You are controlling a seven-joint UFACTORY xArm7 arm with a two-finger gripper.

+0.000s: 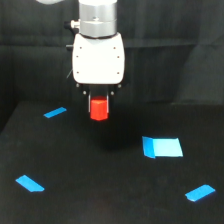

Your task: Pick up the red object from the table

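Red object (99,109) between the gripper (99,102) jaws, above the table (100,190)

One red object (99,109), one gripper (99,100), one table (100,200) — and four blue patches (162,147), spread toward its edges and corners

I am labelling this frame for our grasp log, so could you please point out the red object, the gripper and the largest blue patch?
red object (99,109), exterior view, middle of its front face.
gripper (99,101), exterior view, between the jaws.
largest blue patch (162,147), exterior view, its centre.
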